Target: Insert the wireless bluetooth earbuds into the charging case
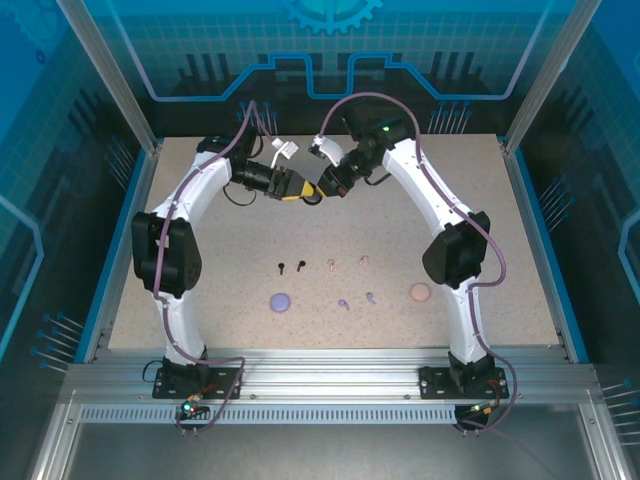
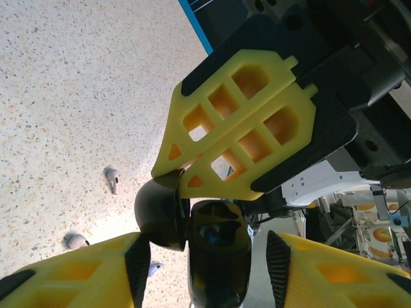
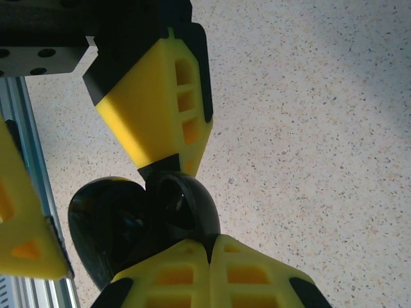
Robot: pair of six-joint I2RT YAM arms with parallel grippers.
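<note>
— Your right gripper [image 2: 174, 174] is pressed together, tips against the open black case [image 2: 221, 269].
— And my left gripper [image 2: 205, 244]?
— It straddles that case; you cannot tell whether it clamps. Your earbuds [image 1: 330, 264] lie on the table [image 1: 510, 220], well apart from it.

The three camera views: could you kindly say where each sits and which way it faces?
Top external: above and behind the bases, looking down on the table, left arm and right arm whole.
Left wrist: on the left arm, looking along the left gripper at the black case and the right gripper.
Right wrist: on the right arm, looking along its shut gripper at that case.
Shared: both wrist views show the case and the opposite gripper.
</note>
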